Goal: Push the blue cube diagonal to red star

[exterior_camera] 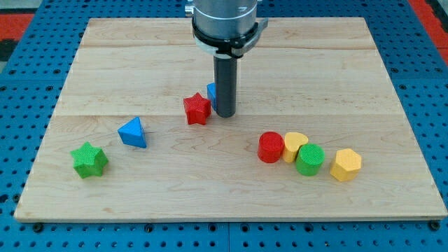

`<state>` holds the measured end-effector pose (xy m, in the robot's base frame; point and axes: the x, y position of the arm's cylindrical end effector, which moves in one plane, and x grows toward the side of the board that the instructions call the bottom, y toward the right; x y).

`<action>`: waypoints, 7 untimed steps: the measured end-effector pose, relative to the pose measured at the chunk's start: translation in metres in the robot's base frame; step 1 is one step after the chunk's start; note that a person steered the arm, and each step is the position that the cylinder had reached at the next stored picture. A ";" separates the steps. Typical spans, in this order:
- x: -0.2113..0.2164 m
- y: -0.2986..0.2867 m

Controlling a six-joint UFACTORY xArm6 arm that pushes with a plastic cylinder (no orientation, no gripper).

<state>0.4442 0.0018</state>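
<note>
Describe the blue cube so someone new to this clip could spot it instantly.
Start at the dark rod coming down at the middle of the wooden board; my tip ends beside the red star. The blue cube is the sliver of blue peeking out behind the rod, above the star. The other blue block, a triangle, sits fully visible farther left.

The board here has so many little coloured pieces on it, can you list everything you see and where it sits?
red star: 1, red, centre, just left of the rod
blue cube: 1, blue, mostly hidden behind the rod, at the star's upper right
blue triangle: 1, blue, left of centre
green star: 1, green, lower left
red cylinder: 1, red, lower right, left end of a row
yellow heart: 1, yellow, beside the red cylinder
green cylinder: 1, green, next in the row
yellow hexagon: 1, yellow, right end
wooden board: 1, pale wood
my tip: 1, dark, right of the red star
</note>
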 end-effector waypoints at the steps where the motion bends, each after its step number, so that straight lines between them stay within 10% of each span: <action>1: -0.046 -0.004; 7: -0.162 -0.070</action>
<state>0.2821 -0.0683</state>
